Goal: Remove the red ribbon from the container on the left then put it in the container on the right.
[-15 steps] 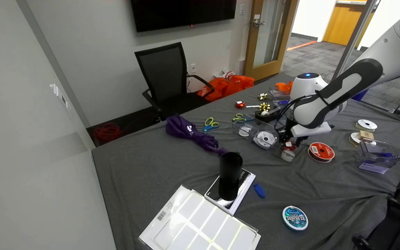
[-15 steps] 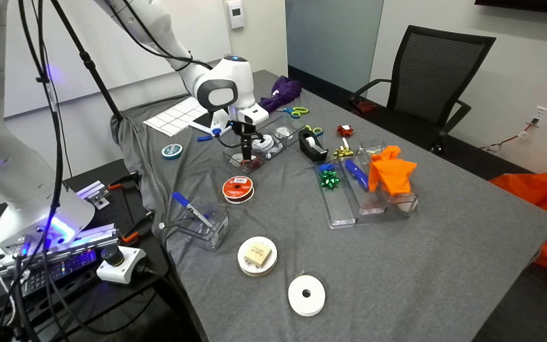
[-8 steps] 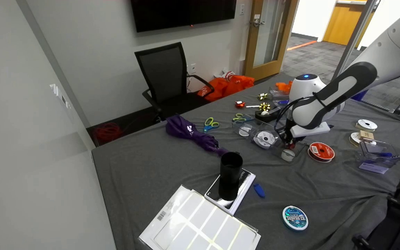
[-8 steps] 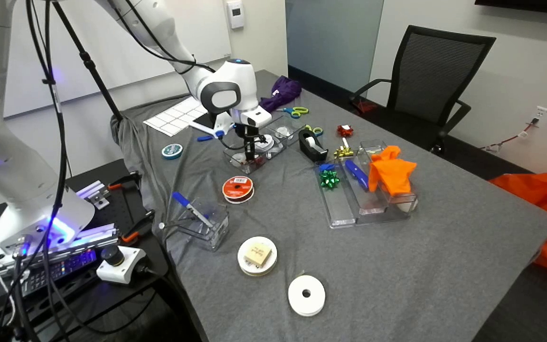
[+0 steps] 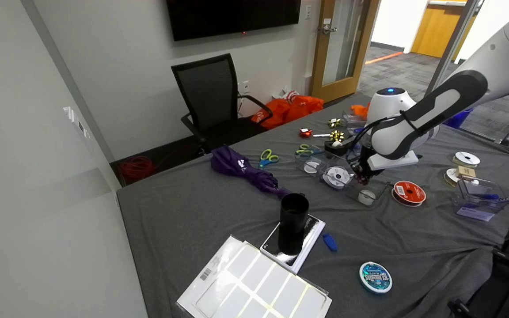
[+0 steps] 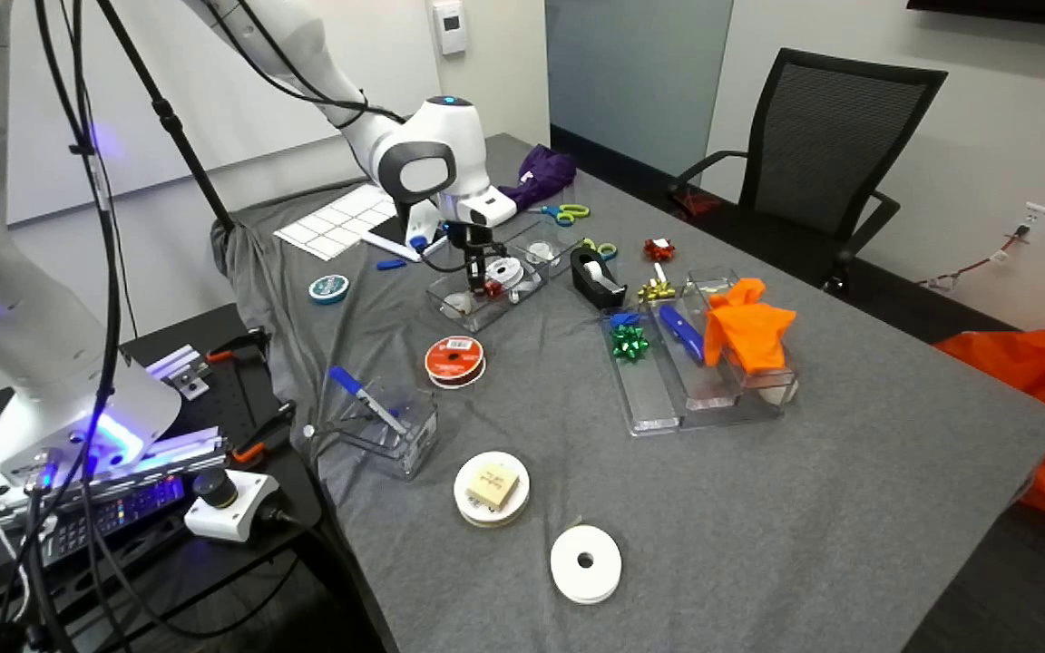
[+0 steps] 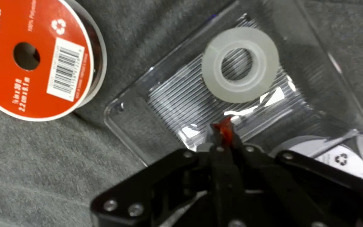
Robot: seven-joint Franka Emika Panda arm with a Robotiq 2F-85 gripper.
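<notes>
Arm (image 5: 499, 62) outstretched, claw (image 7: 224, 138) downward over clear container (image 7: 178, 101), tight on red ribbon (image 7: 226, 128)

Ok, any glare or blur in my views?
Wrist view: white glare patches in the clear container, the red ribbon blurred in the gripper; in an exterior view: glare on the white gridded sheet; in an exterior view: blue glow on the robot base.

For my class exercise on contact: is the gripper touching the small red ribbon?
Touching. The wrist view shows the gripper pinching the small red ribbon between its fingertips.
</notes>
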